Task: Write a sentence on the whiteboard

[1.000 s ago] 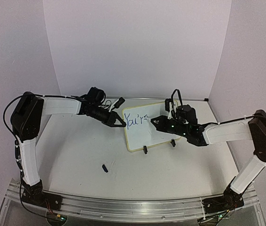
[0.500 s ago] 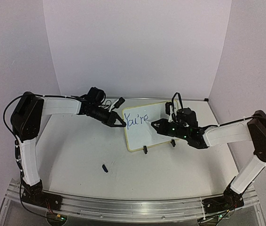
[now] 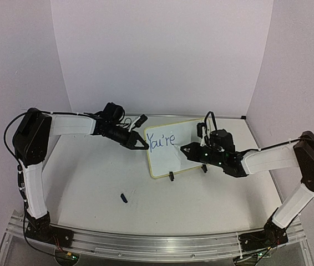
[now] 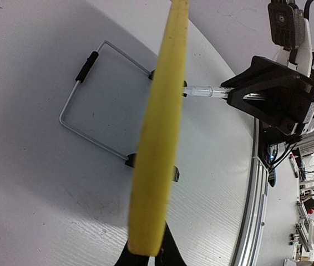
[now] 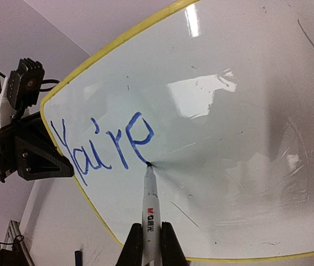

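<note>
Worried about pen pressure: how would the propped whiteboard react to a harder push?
Probably tippy: the whiteboard leans on a thin wire stand. It looks thin and light, so it would likely slide without the left fingers pinching its rim. Its glossy face may let the marker skid.

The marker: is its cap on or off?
Off. The marker's bare tip touches the whiteboard at the end of the blue lettering.
</note>
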Robot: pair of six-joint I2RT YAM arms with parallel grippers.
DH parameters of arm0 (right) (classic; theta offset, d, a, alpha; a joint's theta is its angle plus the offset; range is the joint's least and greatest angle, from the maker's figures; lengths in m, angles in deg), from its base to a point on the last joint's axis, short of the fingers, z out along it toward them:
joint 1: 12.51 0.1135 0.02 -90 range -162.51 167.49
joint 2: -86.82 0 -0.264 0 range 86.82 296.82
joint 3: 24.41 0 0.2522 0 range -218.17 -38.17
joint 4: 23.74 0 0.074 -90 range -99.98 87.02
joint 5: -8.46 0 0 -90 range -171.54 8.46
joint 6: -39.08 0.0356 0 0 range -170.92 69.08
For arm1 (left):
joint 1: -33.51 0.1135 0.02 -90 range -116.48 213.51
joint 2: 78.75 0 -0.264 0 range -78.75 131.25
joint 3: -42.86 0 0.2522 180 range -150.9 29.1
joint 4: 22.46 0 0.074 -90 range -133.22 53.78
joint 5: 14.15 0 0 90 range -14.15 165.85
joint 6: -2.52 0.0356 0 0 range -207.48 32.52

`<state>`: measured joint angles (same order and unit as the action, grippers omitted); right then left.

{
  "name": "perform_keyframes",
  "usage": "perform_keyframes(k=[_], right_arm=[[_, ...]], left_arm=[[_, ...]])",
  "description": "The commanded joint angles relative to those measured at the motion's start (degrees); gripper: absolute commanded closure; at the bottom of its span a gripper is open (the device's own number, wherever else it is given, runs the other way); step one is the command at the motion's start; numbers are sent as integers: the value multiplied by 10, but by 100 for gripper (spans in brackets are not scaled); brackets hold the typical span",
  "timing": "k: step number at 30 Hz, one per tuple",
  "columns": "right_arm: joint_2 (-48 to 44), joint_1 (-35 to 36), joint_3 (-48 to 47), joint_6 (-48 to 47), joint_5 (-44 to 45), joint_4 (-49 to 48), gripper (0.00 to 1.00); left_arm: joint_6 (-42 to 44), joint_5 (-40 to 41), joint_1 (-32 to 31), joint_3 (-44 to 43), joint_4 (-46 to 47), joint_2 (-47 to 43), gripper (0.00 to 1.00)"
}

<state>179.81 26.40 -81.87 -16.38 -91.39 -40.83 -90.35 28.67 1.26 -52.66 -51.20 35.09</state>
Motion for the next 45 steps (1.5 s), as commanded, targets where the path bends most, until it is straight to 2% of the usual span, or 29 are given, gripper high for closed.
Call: perform_keyframes(k=[1, 9, 15, 20, 25, 33, 45], right_arm=[[-25, -2, 0, -1, 53, 35, 100], [-47, -2, 3, -8, 83, 56, 100], [-69, -2, 6, -9, 70, 57, 100], [-129, -3, 23, -22, 72, 71, 100], [-153, -31, 32, -30, 42, 75, 100], [-122, -65, 22, -35, -33, 53, 100], [-78, -87, 5, -24, -58, 13, 100]], left_arm=[[16, 4, -12, -14, -20, 14, 100], [16, 3, -12, -14, -20, 16, 100], [16, 6, -12, -13, -20, 15, 100], [16, 9, -12, -13, -21, 12, 100], [18, 11, -12, -13, -22, 12, 100], [19, 11, -12, -13, -24, 14, 100], [19, 11, -12, -14, -24, 14, 100]])
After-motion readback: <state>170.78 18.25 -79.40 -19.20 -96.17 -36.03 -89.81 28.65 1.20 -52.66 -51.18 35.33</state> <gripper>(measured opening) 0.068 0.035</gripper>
